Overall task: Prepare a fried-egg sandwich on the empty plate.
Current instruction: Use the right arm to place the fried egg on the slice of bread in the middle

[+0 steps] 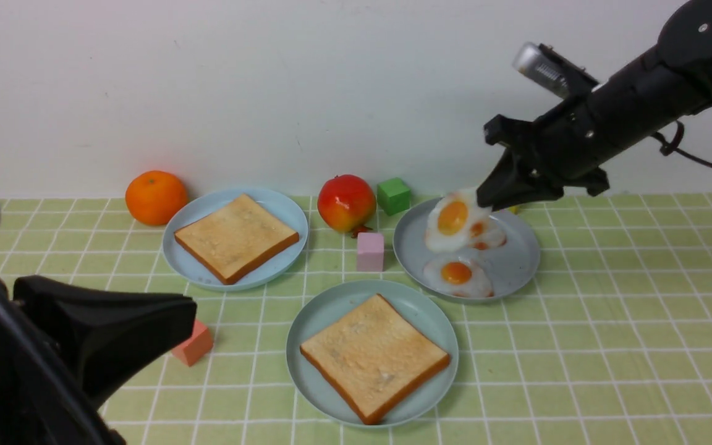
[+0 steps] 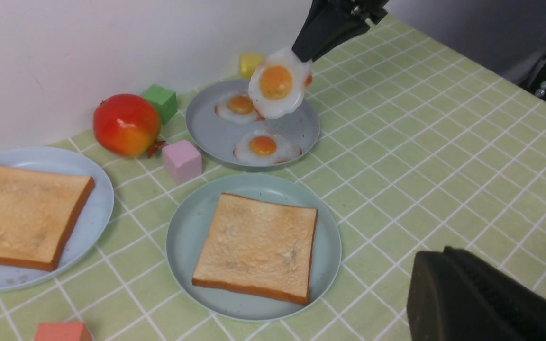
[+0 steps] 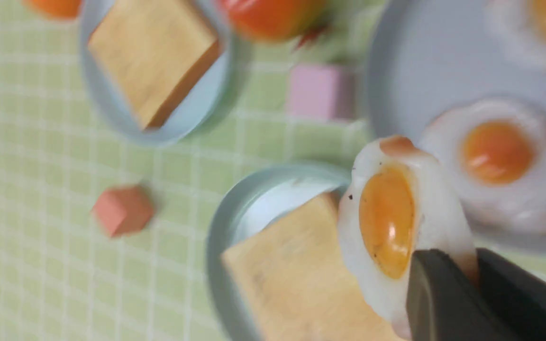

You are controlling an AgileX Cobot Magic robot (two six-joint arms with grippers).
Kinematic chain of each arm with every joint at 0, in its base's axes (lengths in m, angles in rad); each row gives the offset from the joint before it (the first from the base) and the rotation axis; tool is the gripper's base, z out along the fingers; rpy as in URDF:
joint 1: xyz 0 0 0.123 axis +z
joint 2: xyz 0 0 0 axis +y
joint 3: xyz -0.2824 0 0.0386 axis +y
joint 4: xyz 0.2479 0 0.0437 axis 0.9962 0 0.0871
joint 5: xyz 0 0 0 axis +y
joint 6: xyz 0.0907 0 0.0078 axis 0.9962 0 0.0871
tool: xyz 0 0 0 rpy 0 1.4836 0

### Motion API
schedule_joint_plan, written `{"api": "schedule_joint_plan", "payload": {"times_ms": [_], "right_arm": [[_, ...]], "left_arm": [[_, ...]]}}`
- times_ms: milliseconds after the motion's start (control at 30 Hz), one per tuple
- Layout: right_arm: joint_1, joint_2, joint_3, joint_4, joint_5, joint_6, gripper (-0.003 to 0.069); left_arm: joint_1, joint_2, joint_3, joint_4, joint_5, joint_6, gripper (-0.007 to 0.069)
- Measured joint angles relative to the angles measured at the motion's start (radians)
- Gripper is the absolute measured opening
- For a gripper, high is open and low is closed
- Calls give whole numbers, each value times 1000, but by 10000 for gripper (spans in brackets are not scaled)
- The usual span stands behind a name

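Note:
The pale grey-teal plate point(image 1: 325, 315) sits front centre and bears one toast slice point(image 1: 373, 355); it also shows in the left wrist view point(image 2: 187, 237) and the right wrist view point(image 3: 263, 203). My right gripper point(image 1: 483, 201) is shut on the edge of a fried egg point(image 1: 453, 219) and holds it tilted above the grey-lavender plate point(image 1: 517, 259), where two more eggs point(image 1: 458, 275) lie. The held egg also shows in the wrist views point(image 2: 277, 85) point(image 3: 391, 222). My left gripper point(image 1: 189, 315) is shut and empty, high at the front left. A second toast slice point(image 1: 237, 238) lies on the sky-blue plate point(image 1: 269, 204).
An orange point(image 1: 156, 197), a red fruit point(image 1: 347, 202) and a green cube point(image 1: 394, 195) stand by the back wall. A pink cube point(image 1: 370, 251) sits between the plates. A salmon cube point(image 1: 195, 346) lies beside my left gripper. A yellow cube point(image 2: 250, 64) is behind the egg plate.

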Motion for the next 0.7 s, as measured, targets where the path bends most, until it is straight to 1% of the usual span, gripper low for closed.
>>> {"api": "schedule_joint_plan", "payload": {"times_ms": [33, 100, 267, 367, 567, 700], "right_arm": [[42, -20, 47, 24, -9, -17, 74], [93, -27, 111, 51, -35, -27, 74], [173, -21, 234, 98, -137, -37, 74], [199, -7, 266, 123, -187, -40, 74], [206, 50, 272, 218, -241, -60, 74], [206, 68, 272, 231, -244, -66, 74]], "left_arm": [[0, 9, 0, 0, 3, 0, -13], [0, 18, 0, 5, 8, 0, -13], [0, 19, 0, 36, 8, 0, -13], [0, 19, 0, 51, 15, 0, -13], [0, 19, 0, 58, 24, 0, -13], [0, 19, 0, 58, 27, 0, -13]]}}
